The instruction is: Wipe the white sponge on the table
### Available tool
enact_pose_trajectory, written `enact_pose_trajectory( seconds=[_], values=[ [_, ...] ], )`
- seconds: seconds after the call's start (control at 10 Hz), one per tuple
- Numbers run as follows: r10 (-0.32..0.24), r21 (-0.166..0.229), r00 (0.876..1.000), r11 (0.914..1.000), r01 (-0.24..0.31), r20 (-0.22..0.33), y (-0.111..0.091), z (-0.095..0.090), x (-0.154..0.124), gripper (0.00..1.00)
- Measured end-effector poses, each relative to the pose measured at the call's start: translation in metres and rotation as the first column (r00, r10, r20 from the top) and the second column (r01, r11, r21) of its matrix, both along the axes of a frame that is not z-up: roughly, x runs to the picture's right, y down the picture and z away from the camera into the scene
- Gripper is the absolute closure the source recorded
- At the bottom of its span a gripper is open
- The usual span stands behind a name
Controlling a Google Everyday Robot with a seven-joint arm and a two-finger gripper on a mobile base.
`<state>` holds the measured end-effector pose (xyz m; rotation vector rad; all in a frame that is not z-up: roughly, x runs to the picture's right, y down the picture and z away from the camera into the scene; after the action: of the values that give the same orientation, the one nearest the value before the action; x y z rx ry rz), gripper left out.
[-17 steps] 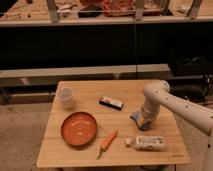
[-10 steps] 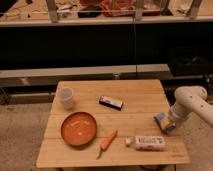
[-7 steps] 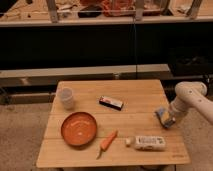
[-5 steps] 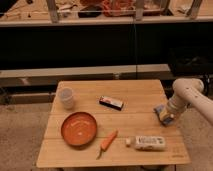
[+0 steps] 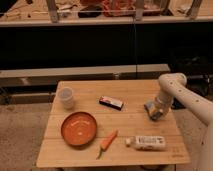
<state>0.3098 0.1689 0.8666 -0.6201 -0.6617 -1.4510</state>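
Observation:
The white sponge (image 5: pixel 150 109), a small cream block with a blue side, rests on the right part of the light wooden table (image 5: pixel 125 121). My gripper (image 5: pixel 155 111) reaches in from the right on a white arm. It is shut on the sponge and presses it down on the planks.
A black-and-white bar (image 5: pixel 111 103) lies at the table's middle, left of the sponge. A white labelled bottle (image 5: pixel 149 143) lies near the front edge. A carrot (image 5: pixel 107 142), an orange plate (image 5: pixel 79 128) and a white cup (image 5: pixel 65 97) sit to the left. A dark shelf unit stands behind.
The gripper has slid the sponge from near the table's right edge leftward and a little toward the back. The other objects have not moved.

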Motion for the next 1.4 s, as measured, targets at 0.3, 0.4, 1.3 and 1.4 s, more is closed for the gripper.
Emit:
enact_pose_trajectory(
  seconds=[0.3, 0.4, 1.3, 1.4],
  values=[
    [-0.082, -0.005, 0.994, 0.9965, 0.083, 0.066, 0.003, 0.005, -0.052, 0.62],
    [-0.115, -0.009, 0.989, 0.9932, 0.116, 0.097, 0.011, 0.001, -0.068, 0.62],
    [-0.147, -0.011, 0.977, 0.9885, 0.150, 0.157, 0.075, -0.071, -0.008, 0.62],
    [-0.122, -0.006, 0.984, 0.9923, 0.124, 0.132, 0.076, -0.077, 0.015, 0.62]
  ],
)
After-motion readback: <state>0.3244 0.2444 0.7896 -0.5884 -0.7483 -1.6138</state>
